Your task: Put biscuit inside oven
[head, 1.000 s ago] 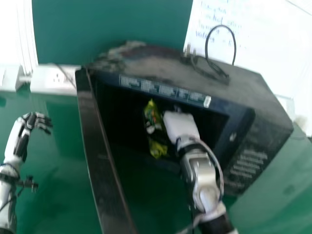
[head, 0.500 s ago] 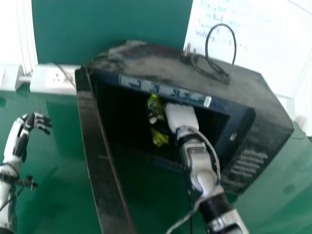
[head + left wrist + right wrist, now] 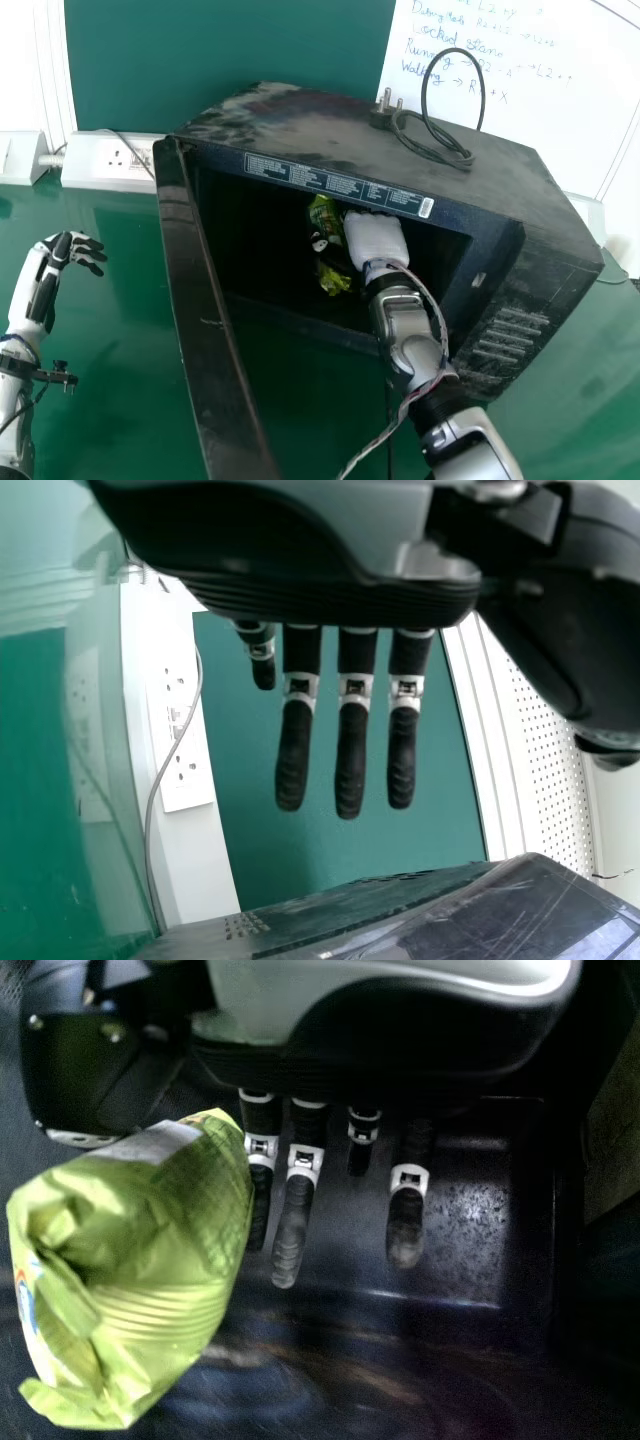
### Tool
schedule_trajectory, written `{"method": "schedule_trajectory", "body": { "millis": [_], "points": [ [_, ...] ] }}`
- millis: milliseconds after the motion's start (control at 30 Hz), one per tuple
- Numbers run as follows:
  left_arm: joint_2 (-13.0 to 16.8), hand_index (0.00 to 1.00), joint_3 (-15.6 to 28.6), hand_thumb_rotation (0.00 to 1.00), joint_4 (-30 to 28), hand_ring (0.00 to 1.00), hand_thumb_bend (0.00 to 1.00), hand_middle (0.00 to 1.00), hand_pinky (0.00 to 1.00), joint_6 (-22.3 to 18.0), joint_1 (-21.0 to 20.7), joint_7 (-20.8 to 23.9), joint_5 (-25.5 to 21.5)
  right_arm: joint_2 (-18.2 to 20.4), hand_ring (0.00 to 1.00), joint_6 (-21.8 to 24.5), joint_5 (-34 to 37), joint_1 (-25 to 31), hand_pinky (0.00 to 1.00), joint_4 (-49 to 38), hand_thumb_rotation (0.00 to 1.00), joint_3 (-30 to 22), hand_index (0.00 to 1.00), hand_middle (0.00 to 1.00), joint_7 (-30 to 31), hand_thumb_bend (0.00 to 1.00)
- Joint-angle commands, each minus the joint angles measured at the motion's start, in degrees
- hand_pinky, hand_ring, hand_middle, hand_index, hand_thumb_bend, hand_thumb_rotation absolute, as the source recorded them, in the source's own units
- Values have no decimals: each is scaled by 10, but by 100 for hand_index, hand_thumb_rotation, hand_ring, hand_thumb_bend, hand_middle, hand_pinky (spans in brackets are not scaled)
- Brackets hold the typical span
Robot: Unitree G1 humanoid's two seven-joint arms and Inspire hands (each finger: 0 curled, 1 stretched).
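In the head view, my right hand (image 3: 376, 240) is inside the open black oven (image 3: 340, 135), its back up. A green-and-yellow biscuit packet (image 3: 330, 277) lies along its left side, within the cavity. The right wrist view shows the packet (image 3: 150, 1280) between the thumb side and nearest fingers of my right hand (image 3: 295, 1215); it hides part of the thumb. My left hand (image 3: 77, 250) is held over the table left of the oven, open. In the left wrist view, the fingers of my left hand (image 3: 350, 740) hang nearly straight.
The oven door (image 3: 215, 330) stands swung out on the left, between my two arms. A power cord with plug (image 3: 435, 150) lies on top of the oven. Behind are a socket strip (image 3: 110, 160) and a whiteboard (image 3: 520, 100). The green table (image 3: 120, 370) extends beneath.
My right hand has moved a little deeper into the oven and slightly right, and the packet has shifted with it. The left arm has kept still.
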Motion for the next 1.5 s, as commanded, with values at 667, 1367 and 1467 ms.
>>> {"method": "schedule_trajectory", "body": {
  "millis": [667, 1367, 1467],
  "points": [
    [3, 49, -2, 8, -3, 37, 52, 47, 32, 0, 5, 0, 3, -82, 70, 148, -45, 102, 59, -345, 73, 32, 80, 74, 276, 87],
    [4, 49, -2, 8, 1, 36, 52, 47, 32, -1, 2, -6, -2, -179, 74, 102, -97, 280, 58, -768, 87, -64, 89, 80, 568, 88],
    [3, 49, -2, 8, 1, 36, 52, 47, 31, -1, 2, -7, -4, -184, 70, 89, -89, 306, 56, -809, 86, -94, 89, 75, 584, 89]
  ]
}}
